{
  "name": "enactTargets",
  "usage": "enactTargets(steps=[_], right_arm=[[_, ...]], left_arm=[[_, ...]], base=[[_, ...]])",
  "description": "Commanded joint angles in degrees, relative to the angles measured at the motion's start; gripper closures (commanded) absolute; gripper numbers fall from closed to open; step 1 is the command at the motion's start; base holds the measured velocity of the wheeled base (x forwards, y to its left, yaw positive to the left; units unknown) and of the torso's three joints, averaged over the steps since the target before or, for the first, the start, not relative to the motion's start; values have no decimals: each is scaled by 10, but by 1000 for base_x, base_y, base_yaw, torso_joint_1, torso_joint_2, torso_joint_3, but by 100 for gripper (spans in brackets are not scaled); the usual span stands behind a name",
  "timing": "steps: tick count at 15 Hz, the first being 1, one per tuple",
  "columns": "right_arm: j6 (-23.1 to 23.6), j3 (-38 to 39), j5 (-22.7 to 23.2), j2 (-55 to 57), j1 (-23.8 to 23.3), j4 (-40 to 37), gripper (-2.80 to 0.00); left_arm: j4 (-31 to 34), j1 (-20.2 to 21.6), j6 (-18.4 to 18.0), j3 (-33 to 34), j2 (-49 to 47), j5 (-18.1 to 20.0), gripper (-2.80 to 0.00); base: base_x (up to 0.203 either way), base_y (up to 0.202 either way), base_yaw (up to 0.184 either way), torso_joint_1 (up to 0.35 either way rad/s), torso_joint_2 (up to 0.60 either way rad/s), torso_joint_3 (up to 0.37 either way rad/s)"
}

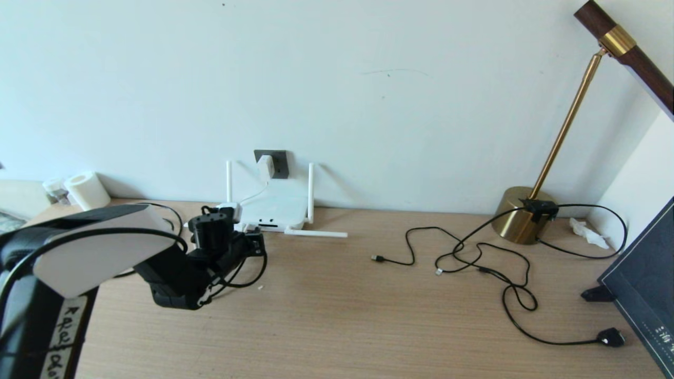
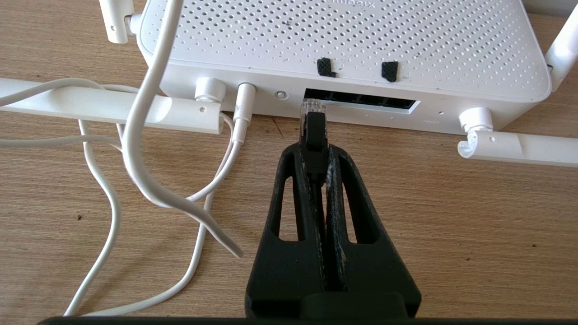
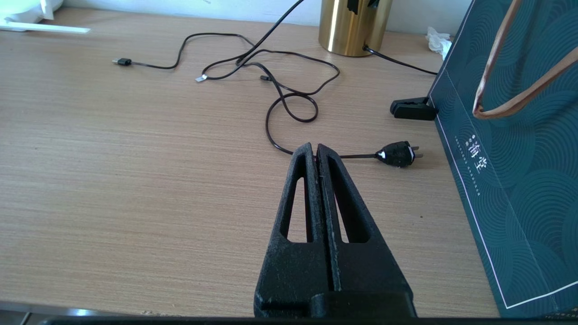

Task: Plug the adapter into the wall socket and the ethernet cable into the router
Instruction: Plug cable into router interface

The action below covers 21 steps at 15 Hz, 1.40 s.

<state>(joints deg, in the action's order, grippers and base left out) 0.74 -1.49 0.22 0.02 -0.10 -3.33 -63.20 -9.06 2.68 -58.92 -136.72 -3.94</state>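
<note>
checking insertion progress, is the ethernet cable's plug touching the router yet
Touching. The left wrist view shows the ethernet cable, clamped in the left gripper, with its clear tip at the router port's edge.

Bright even daylight, soft shadows, sharp focus.

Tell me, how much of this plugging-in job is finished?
The adapter already sits in the wall socket. The left pincer grips the ethernet cable, its clear tip at the router ports, not visibly pushed home. The right pincer hangs idle, shut.
</note>
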Motion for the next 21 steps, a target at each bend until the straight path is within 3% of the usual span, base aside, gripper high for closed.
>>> enactTargets(steps=[1, 21], right_arm=[[0, 0, 0, 0, 0, 0, 0], [0, 0, 0, 0, 0, 0, 0]], left_arm=[[-4, 0, 0, 3, 4, 0, 0], [-2, -4, 0, -14, -6, 0, 0]], base=[[0, 0, 0, 0, 0, 0], [0, 0, 0, 0, 0, 0]])
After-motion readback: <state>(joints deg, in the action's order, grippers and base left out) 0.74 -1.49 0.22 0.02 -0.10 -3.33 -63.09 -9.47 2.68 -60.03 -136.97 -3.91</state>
